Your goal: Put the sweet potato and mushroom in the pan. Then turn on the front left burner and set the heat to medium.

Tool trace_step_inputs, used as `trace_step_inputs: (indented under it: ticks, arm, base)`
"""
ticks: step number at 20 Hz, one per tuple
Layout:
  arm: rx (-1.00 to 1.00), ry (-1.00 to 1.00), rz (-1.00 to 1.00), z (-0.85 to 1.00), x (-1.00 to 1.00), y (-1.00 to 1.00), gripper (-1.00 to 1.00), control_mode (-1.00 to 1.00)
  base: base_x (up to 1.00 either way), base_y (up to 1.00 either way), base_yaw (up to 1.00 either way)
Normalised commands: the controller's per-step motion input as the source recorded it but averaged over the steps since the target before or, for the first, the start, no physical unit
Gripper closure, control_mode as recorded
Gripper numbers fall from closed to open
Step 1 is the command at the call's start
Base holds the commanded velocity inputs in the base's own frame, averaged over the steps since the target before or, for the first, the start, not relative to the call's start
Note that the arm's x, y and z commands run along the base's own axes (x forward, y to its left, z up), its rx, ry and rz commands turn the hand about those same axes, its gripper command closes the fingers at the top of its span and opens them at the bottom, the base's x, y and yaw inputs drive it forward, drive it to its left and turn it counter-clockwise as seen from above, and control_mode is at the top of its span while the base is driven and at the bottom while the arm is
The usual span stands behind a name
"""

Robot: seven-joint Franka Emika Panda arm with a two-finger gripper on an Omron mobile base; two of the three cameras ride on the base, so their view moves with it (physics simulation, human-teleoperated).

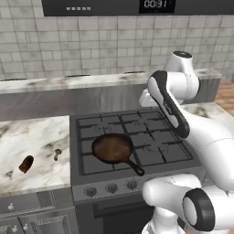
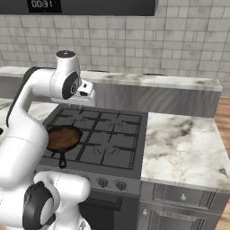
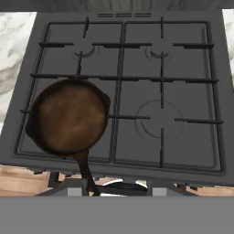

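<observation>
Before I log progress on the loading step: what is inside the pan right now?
Nothing: the pan shows only its bare brownish bottom. The sweet potato and mushroom lie on the counter. The burner beneath the pan is covered.

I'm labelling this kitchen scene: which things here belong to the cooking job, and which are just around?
Job:
- sweet potato, on the left counter
- mushroom, beside it
- pan, empty, on the front left burner

Just around:
- stove knobs
- right counter
- clock display
</observation>
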Motion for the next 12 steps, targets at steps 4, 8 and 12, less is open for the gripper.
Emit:
trace_step_inputs:
  ticks: [4,8,12]
  arm:
    - [0.0,0.0,0.01,-0.04,-0.1,0.2,-1.0,-1.0]
    - [-0.01,0.0,0.06,-0.26,0.09,0.67,-1.0,-1.0]
    - [-0.01,0.0,0.03,-0.34,0.19,0.79,-1.0,-1.0]
  base:
    - [0.0,0.0,0.0]
    - [0.0,0.0,0.0]
    - [0.0,0.0,0.0]
